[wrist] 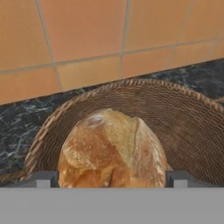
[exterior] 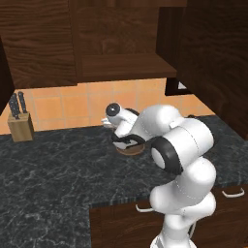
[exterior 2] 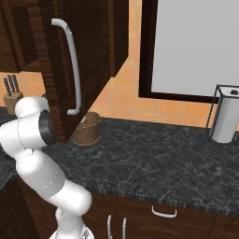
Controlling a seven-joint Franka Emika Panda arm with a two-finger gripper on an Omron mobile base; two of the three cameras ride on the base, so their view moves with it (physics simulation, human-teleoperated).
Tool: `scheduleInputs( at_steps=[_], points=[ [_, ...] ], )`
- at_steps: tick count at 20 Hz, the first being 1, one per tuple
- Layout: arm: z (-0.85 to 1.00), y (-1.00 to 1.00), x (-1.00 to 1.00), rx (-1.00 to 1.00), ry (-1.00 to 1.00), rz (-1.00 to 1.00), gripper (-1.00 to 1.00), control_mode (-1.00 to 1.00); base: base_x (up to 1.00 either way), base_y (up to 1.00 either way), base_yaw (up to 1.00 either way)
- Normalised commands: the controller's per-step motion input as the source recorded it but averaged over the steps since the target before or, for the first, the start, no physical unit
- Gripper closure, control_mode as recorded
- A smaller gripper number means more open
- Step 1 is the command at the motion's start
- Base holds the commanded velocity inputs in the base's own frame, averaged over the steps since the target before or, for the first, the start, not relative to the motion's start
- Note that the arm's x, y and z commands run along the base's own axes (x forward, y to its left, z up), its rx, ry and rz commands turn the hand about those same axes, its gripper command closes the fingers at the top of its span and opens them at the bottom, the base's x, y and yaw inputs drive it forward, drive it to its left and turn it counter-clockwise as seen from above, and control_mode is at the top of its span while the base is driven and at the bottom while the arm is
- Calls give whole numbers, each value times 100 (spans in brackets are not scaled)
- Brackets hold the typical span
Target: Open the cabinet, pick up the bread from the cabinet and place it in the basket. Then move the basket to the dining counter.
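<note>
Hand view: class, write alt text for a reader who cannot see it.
A golden-tan bread sits between the gripper's two dark fingertips, inside the mouth of a round brown woven basket. The basket stands on a black marbled counter against an orange tiled wall.

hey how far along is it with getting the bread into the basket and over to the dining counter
Done: the cabinet door stands open. In hand: the gripper has the bread between its fingertips, inside the basket's mouth; whether it rests on the bottom is unclear. Left: let go, then carry the basket off the black counter.
</note>
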Motion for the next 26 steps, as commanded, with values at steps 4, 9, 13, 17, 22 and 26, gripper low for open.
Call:
scheduleInputs(
  at_steps=[4,9,13,17,22,26],
  points=[
    [-8,0,49,0,0,2,100,-100,0,0,0],
    [-32,-1,14,0,2,1,100,-100,0,0,0],
    [-34,-19,-8,0,0,1,-100,-100,0,0,0],
    [-13,-59,-7,0,0,0,-100,-100,0,0,0],
    [-6,-64,-33,0,0,0,-100,-100,0,0,0],
    [-15,-35,-48,0,0,0,-100,-100,0,0,0]
  ],
)
